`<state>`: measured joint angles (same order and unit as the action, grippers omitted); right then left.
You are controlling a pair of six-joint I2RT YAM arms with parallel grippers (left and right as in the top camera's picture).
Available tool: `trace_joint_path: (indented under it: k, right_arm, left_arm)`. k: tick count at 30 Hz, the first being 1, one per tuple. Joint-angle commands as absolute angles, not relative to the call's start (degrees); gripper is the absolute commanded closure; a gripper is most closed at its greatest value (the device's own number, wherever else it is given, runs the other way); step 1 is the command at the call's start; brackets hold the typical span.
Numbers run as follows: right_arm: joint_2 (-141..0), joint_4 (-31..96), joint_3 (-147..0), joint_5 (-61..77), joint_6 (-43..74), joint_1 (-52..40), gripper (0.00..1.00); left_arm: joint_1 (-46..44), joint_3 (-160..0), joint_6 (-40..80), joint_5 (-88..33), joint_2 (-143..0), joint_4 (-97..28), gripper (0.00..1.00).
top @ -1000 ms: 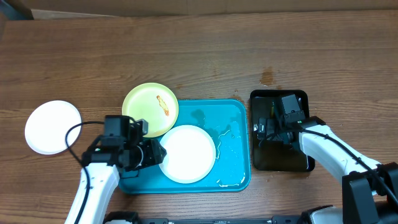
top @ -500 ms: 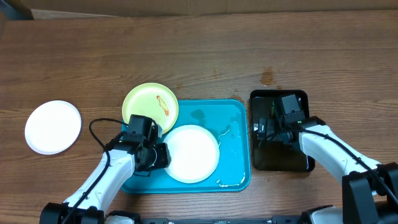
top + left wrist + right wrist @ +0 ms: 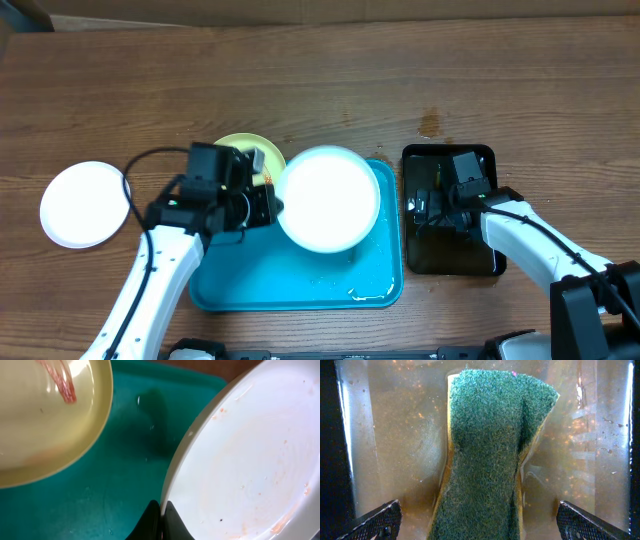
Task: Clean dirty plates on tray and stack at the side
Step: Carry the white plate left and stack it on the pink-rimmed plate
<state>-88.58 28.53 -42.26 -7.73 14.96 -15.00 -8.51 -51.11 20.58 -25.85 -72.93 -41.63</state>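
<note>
left gripper (image 3: 268,205) jaws pinch the left rim of the smeared white plate (image 3: 330,198), held over the tray (image 3: 300,290), far right, probably being lifted away for stacking. right gripper (image 3: 477,519) jaws spread over the sponge (image 3: 490,435) in the black tray (image 3: 480,262), gripping nothing. yellow-green plate (image 3: 238,148) waits at the tray's far-left corner. second white plate (image 3: 85,204) sits left on the tabletop (image 3: 320,90), likely the stack spot.
</note>
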Motion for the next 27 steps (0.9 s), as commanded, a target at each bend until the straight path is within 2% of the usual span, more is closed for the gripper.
trace_joint_path:
  k: [1,4,9,18,21,27]
  right_arm:
    - [-88.8,28.4,-42.1,-8.1,14.9,-14.9,0.00]
    - [-88.8,28.4,-42.1,-8.1,14.9,-14.9,0.00]
    - [-88.8,28.3,-42.1,-8.1,14.9,-14.9,0.00]
    - [-88.8,28.3,-42.1,-8.1,14.9,-14.9,0.00]
    - [-88.8,28.4,-42.1,-8.1,14.9,-14.9,0.00]
    - [-88.8,28.3,-42.1,-8.1,14.9,-14.9,0.00]
  left_arm:
    - [-4.6,-54.5,19.6,-22.3,-72.1,-42.6,0.96]
    - [1.6,-54.5,20.9,-17.5,-72.5,-43.3,0.96]
    - [18.6,-54.5,20.8,-17.2,-75.9,-44.7,0.96]
    - [48.3,-54.5,25.3,-28.3,-86.6,-40.8,0.96]
    - [54.5,-54.5,26.5,-30.7,-89.8,-37.8,0.96]
    - [61.1,-54.5,27.9,-30.5,-93.3,-33.1,0.96]
